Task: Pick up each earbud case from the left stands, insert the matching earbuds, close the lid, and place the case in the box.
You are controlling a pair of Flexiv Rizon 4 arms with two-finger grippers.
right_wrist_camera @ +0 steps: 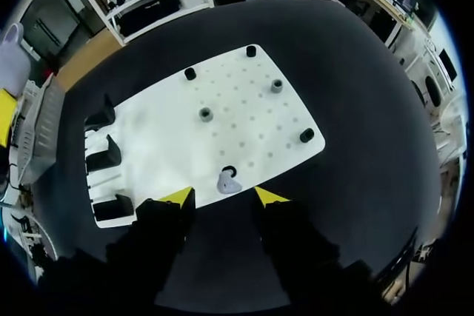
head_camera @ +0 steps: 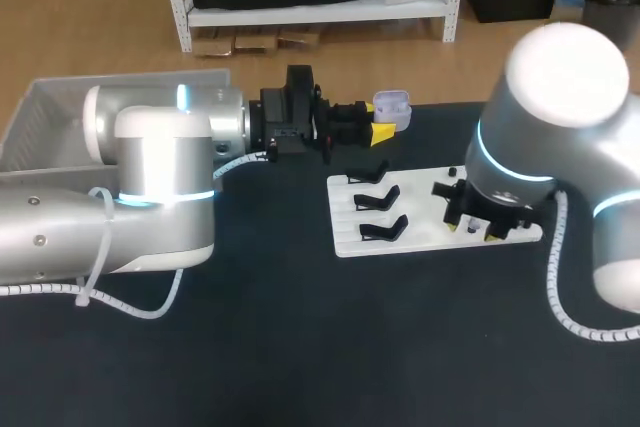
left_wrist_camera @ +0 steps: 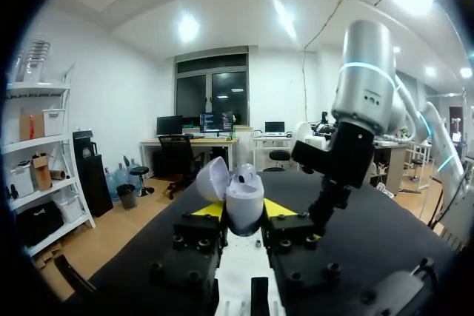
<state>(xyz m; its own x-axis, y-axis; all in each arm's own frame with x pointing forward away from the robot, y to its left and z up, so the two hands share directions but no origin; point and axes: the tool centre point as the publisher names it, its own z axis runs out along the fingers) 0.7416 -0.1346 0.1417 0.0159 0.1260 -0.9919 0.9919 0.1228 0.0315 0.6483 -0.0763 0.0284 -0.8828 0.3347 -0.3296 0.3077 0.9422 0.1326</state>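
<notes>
Two spread tips of our right gripper point(right_wrist_camera: 224, 197) hover over the pale earbud point(right_wrist_camera: 228, 182) on the white board point(right_wrist_camera: 244, 109); we should centre, lower straight, pinch gently. Our left gripper point(left_wrist_camera: 244, 209) clamps the open case point(head_camera: 392, 104), head view's upper middle.

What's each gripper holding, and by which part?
Left gripper clamps the open earbud case by the sides of its body. Right gripper holds nothing, open over an earbud.

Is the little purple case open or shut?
Open. The case in the left gripper has its lid tipped back.
</notes>
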